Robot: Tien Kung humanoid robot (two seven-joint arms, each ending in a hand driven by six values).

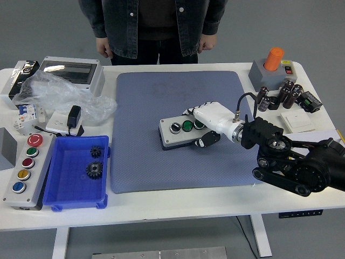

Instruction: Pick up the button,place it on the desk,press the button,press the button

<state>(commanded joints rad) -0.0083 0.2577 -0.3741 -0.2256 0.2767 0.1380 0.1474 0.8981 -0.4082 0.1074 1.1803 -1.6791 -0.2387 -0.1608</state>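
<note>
One hand [207, 123] in play, the right, white with a black arm, reaching in from the right and wrapped round the right end of the button box [179, 133]: fingers over the top, thumb curled against the near side. Box sitting on the blue mat [178, 178], about mid-mat, slightly skewed, green button in the middle of its top. Off to the left, a blue tray [59, 183] holding two gears [95, 162], plus a bigger panel [24, 168] beside it. Person [153, 27] standing at the far side, hands hanging down.
</note>
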